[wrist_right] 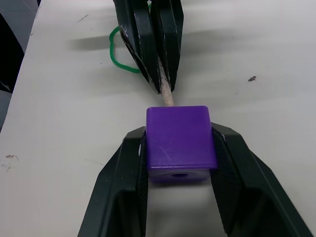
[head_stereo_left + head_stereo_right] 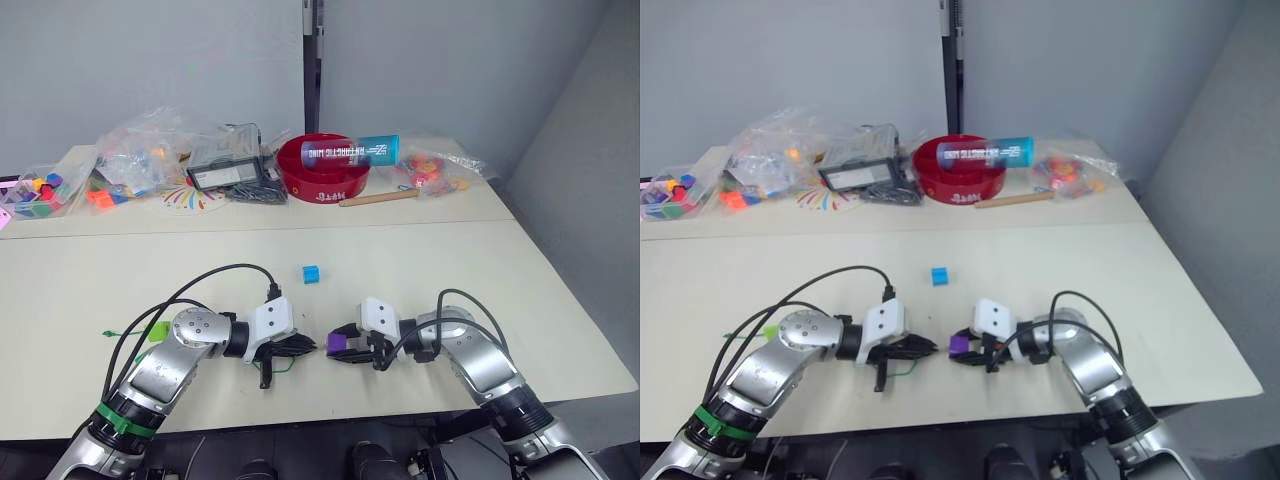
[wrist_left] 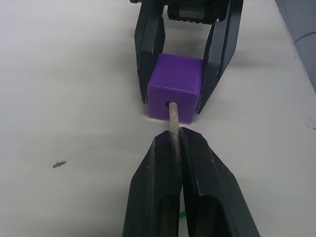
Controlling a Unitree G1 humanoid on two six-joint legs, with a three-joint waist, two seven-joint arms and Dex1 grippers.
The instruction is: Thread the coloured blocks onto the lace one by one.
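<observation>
Both arms are low over the near half of the pale table (image 2: 560,330), grippers facing each other, tips nearly meeting. The right gripper (image 1: 178,148) is closed on a purple block (image 1: 180,140), one finger pressed to each side face; the block sits just above or on the tabletop, hole axis pointing toward the other gripper. The left gripper (image 3: 174,143) is clamped on the lace (image 1: 118,57) at its stiff pale tip (image 3: 173,118), fingers pinched together with the tip protruding from between them. In the left wrist view the tip end is at the mouth of the block's hole, apparently just entered; how far in it reaches cannot be told. The hole on the block's opposite face, seen in the right wrist view, shows no tip. The green string trails back from the left gripper in a loose loop on the table. A sky blue block (image 2: 311,273) lies by itself on the table beyond the two grippers, well apart from them. A lime green block (image 2: 158,329) lies beside the left forearm, partly covered by a black cable. At the table's far edge are clear bags of mixed bright pieces (image 2: 140,160), a red bowl (image 2: 325,180) with a tube lying across it, and a wooden stick (image 2: 378,199).
</observation>
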